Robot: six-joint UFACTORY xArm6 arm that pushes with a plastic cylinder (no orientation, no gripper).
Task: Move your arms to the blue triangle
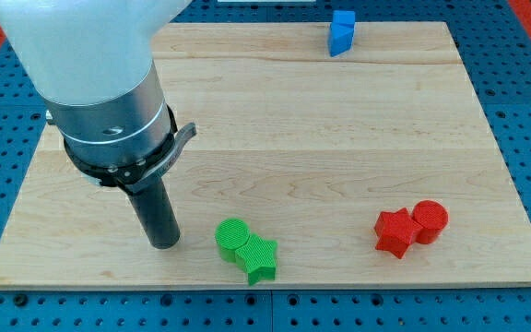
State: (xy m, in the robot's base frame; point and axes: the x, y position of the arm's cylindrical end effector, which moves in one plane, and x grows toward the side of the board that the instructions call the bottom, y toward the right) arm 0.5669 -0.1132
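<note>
Blue triangle (342,32) sits at the bench's (339,138) top edge, well apart, up-right of my tip (164,243); no gripper shows.

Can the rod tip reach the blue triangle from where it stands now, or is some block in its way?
Probably yes. My tip sits at the view's bottom left, and the blue triangle is at the top edge, right of centre. The green cylinder and green star lie to the tip's right, off the straight path.
</note>
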